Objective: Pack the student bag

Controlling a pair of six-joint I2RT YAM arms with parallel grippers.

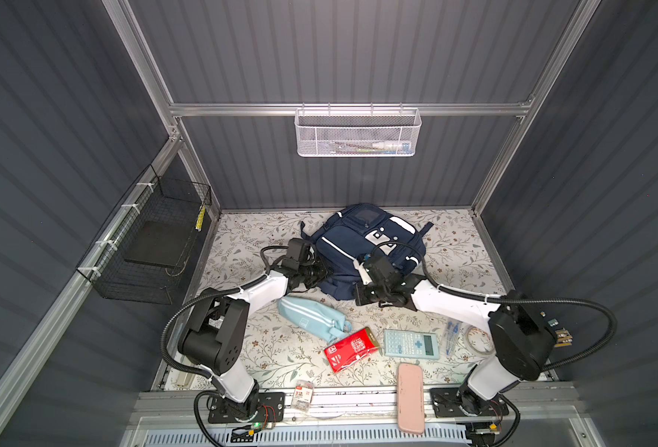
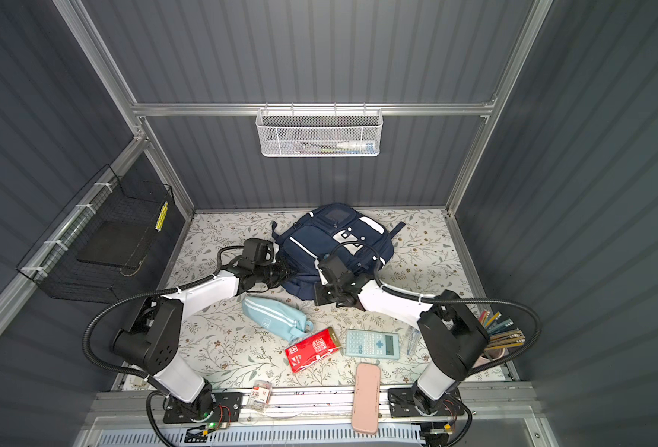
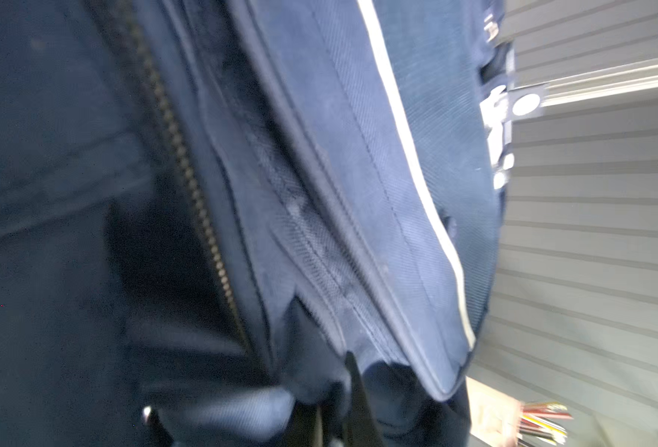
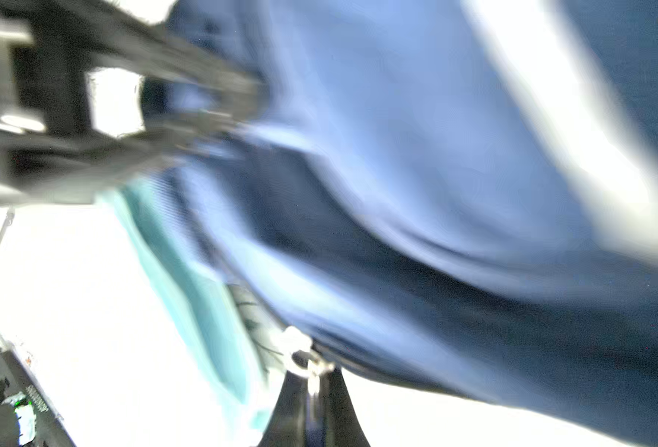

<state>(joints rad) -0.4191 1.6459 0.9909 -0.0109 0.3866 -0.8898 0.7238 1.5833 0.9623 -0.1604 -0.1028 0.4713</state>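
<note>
Top views both show the table (image 1: 455,251), floral cover, with the student bag (image 1: 342,236) lying flat at far middle, close to the back wall; its long axis runs near-to-far, top end far and tipped a bit right, mouth end toward the robot; both arms reach that near end, about equally close; left pincer (image 1: 322,271) at the near-left edge, clenched on a fold of bag fabric beside a zip that looks parted (left wrist view); right pincer (image 4: 311,383) at the near edge further right, clenched, tips at a small metal zip pull (image 4: 300,358); looks like it grips the pull, but the right wrist view is blurred; so the bag lies straight ahead of both pincers, in contact, and the zip seems to run between them; my read: next is opening the mouth, left holding, right pulling; light blue pouch (image 1: 311,319) just beside the bag's near edge, close to the left forearm, nearest item for that arm; pink case (image 1: 411,396) on the front rail; red packet (image 1: 352,348) and calculator (image 1: 410,343) mid-table, near the right arm; pencil cup (image 2: 501,336) behind the right elbow; nothing visibly packed; in the way: the right arm's cable (image 1: 393,244) loops over the bag, and the wrists are close, could clash.
</note>
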